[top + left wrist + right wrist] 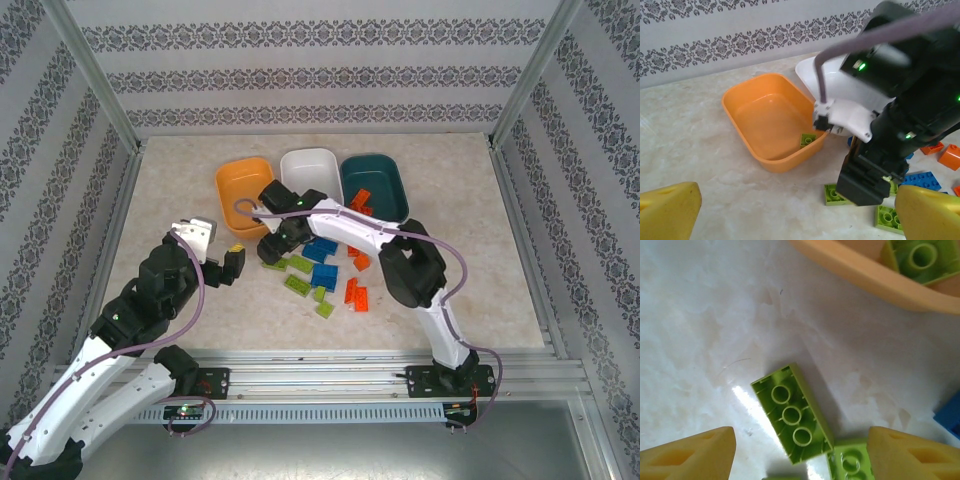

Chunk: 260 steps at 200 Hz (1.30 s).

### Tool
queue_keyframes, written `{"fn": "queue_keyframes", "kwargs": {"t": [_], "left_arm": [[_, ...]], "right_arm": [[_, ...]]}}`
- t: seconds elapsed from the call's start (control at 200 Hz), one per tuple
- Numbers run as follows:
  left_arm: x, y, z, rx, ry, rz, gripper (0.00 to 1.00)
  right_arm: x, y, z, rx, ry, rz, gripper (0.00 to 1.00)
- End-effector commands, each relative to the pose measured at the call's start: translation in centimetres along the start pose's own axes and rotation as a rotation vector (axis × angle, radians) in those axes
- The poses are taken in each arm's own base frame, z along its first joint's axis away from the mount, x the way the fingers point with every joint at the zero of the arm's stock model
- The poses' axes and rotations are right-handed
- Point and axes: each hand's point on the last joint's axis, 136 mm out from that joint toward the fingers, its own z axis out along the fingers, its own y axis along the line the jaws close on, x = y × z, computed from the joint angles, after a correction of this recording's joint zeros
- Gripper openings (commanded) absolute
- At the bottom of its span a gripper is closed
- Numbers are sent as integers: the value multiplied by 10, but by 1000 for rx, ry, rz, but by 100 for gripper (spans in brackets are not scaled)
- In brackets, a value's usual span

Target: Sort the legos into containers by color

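Observation:
The orange tub [232, 190], white tub [312, 168] and dark teal tub [385, 178] stand in a row at the back. One lime brick [808, 139] lies in the orange tub [765, 120], and orange-red bricks [362, 203] lie in the teal one. Loose lime [296, 283], blue [322, 272] and orange-red [357, 293] legos lie in front of the tubs. My right gripper [272, 248] hangs open just above an upside-down lime brick [792, 420], which lies between its fingers [690, 455]. To the left, my left gripper [215, 272] is open and holds nothing.
The right arm's black gripper body [870, 180] blocks the left wrist view, with lime bricks [836, 195] at its foot. Metal frame posts and patterned walls enclose the table [170, 200]. The orange tub's rim [865, 275] is close behind the right fingers.

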Motion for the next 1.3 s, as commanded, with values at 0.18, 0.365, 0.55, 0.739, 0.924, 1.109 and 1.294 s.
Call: {"fn": "queue_keyframes", "kwargs": {"t": [0.18,0.365,0.55,0.739,0.924,1.109,1.294], "left_arm": [[-5,-5,2,22,-27,-7,100],[-4,-4,3,18,-20,-3,100],[-2,-5,6,16,-7,1,100],[-1,-5,7,17,0,3,100],[-1,-5,7,14,0,3,100],[-1,-4,7,13,-1,3,100],[-1,-4,7,12,0,1,100]], "right_arm": [[6,-12,21,109,77,-93,73],[7,-9,31,85,88,-94,73],[11,-4,41,63,104,-82,71],[17,-2,49,41,111,-66,66],[24,4,54,15,120,-60,62],[31,8,60,11,135,-59,61],[37,11,61,-1,145,-57,63]]}}
